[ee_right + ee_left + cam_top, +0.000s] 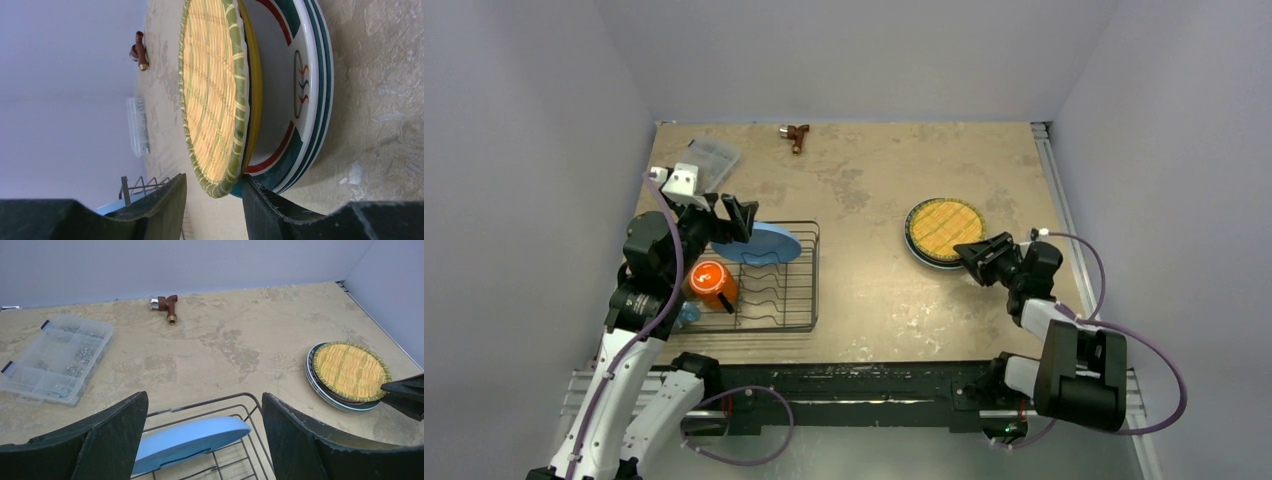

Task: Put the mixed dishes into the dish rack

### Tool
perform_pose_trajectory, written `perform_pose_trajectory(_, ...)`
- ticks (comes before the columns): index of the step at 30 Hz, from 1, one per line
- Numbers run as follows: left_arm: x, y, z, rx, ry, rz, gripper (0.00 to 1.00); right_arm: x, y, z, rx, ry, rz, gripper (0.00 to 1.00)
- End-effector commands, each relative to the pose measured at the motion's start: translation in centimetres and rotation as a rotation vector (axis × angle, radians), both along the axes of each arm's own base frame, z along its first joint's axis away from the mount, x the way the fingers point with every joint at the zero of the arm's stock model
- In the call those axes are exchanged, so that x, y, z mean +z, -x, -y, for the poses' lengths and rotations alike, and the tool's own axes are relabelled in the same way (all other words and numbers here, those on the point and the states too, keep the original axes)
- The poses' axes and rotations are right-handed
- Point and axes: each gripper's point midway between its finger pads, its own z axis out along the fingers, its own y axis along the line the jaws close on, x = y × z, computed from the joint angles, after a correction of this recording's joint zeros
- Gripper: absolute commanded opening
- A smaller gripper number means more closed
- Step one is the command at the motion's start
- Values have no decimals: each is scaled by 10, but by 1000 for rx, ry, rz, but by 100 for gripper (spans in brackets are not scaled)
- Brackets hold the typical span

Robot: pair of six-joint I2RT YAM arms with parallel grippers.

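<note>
The black wire dish rack [796, 300] sits left of centre. A light blue plate [762, 244] leans in its far end and an orange mug [712, 283] lies in its left side; a blue mug [687, 314] peeks out under the left arm. My left gripper [742, 221] hovers open over the blue plate [190, 439], touching nothing. At the right, a yellow woven-pattern plate [945, 228] lies on the white green-rimmed plate [300, 90]. My right gripper [215, 179] straddles the yellow plate's [212, 95] near rim: one finger under it, the other still apart.
A clear plastic compartment box [55, 357] lies at the far left corner behind the rack. A small brown tool [796, 135] rests by the back wall. Walls close the table on three sides. A metal rail runs along the right edge.
</note>
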Motion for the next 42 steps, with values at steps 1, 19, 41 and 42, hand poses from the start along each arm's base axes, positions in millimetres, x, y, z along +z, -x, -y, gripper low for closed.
perform_pose_trajectory(1,27,1,-3,14,14,67,83,4,-5,0,-8,-30,12,44)
perform_pose_trajectory(19,26,0,-3,14,15,60,83,-2,-11,8,-51,-32,-104,34)
perform_pose_trajectory(41,24,-1,-2,11,15,50,83,-7,-15,7,-56,-65,-135,14)
perform_pose_trajectory(42,25,-1,-2,10,15,51,83,-6,-14,7,-56,-66,-135,14)
